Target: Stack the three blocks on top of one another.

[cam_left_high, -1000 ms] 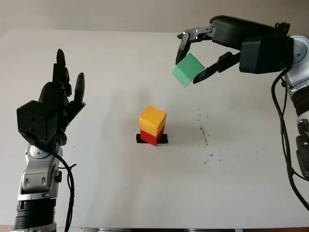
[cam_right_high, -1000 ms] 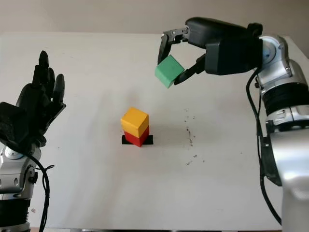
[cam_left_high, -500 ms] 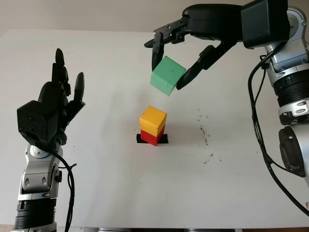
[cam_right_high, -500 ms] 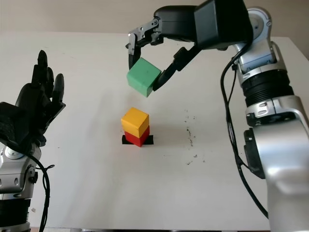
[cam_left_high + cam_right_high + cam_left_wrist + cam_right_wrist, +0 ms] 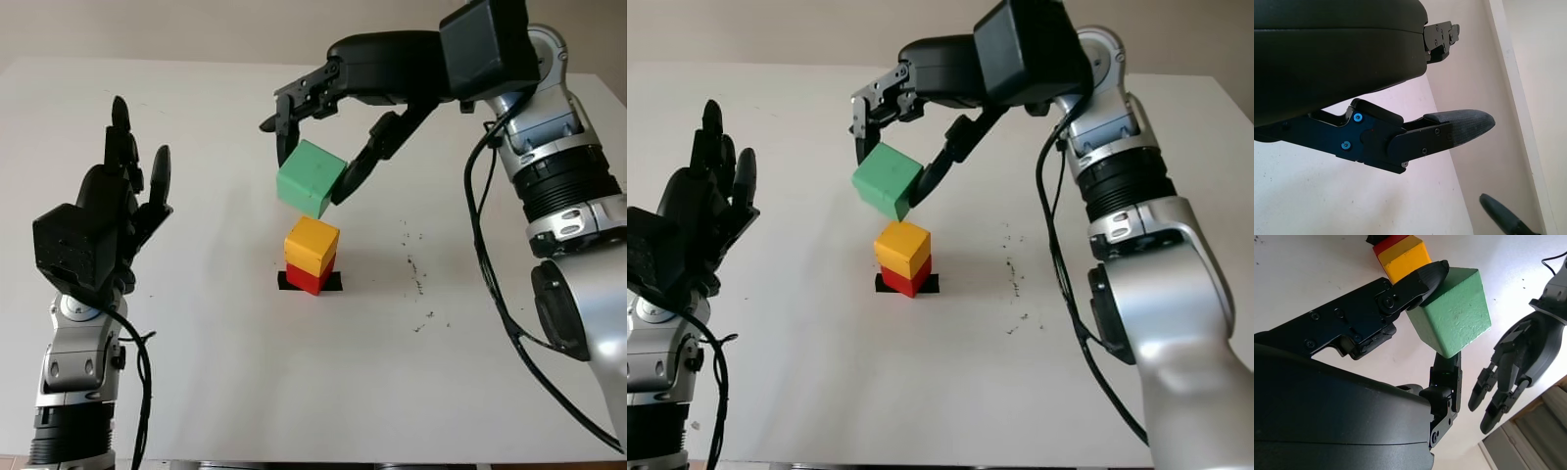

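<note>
Left eye view puts the left hand (image 5: 103, 230) nearest, raised at the near left of the white tabletop (image 5: 196, 392), open and holding nothing, parked just where it was a second ago. Farther in, at the middle of the tabletop, stands the partial stack: one yellow block (image 5: 312, 244) sitting on one red block (image 5: 310, 278), which in turn rests on a small black marker patch (image 5: 332, 282); to the right of them lies a scatter of dark specks (image 5: 416, 274). Beyond and above, the right hand (image 5: 318, 147) reaches in from the far right with its fingers closed on the one green block (image 5: 310, 177), held tilted in the air. That is what has changed: a second ago the green block hung well off to the right and far side, and since then it has been carried leftward, so that it now hangs just above the yellow block, set a little to the left and not yet touching it. Judged from this, the last placement is close, and what likely remains is to level the block, centre it and lower it. Counted up: three blocks, one of each colour, two already stacked and one in the air; two hands, one working.
</note>
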Available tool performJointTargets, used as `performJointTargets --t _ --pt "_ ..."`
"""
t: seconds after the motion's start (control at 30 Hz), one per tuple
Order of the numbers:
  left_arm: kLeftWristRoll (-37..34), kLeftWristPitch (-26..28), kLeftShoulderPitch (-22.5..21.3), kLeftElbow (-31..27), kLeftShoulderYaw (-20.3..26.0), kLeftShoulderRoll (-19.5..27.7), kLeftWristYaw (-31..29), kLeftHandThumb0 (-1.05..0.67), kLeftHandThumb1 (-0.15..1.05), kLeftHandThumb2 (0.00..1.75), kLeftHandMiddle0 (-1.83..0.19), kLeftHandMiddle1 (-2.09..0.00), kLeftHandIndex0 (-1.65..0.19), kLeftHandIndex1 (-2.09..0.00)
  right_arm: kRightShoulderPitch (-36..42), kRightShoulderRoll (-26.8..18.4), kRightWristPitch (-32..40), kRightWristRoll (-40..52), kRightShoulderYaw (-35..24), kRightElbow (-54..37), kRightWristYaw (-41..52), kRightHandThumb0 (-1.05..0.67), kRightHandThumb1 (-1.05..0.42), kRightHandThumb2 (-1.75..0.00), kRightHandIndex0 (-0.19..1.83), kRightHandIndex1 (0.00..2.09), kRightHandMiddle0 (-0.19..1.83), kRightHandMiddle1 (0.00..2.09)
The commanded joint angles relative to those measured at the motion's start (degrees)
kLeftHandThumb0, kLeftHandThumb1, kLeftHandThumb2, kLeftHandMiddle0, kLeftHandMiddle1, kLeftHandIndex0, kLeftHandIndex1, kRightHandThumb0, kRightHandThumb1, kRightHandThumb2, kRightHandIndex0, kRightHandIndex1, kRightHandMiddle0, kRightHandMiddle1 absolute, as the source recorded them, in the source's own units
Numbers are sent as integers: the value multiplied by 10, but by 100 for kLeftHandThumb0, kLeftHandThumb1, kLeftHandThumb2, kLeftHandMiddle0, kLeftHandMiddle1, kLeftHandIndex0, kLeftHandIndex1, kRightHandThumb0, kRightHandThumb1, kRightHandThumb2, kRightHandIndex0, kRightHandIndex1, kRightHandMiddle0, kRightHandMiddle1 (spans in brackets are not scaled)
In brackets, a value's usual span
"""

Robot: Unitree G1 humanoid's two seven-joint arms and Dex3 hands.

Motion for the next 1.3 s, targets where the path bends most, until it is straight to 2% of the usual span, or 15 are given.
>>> performJointTargets --t 0.0,0.3,0.73,1.27 --pt "2 -4 6 -12 -2 0 2 -73 105 64 19 0 19 0 5 2 -7 -3 0 1 -6 -58 -90 -6 32 6 47 150" --pt "0 -6 9 -15 -1 1 -1 -74 105 64 19 0 19 0 15 7 1 -18 6 10 -9 -60 -92 -6 30 5 44 153" --pt "12 -2 7 -14 -3 2 6 -74 105 65 19 0 19 0 24 9 -37 -38 16 40 -22 -59 -91 -5 31 5 47 157" --pt "15 -3 12 -19 -5 2 10 -72 105 65 19 -1 19 0 30 12 -28 -40 20 39 -14 -55 -92 -5 29 5 42 157"
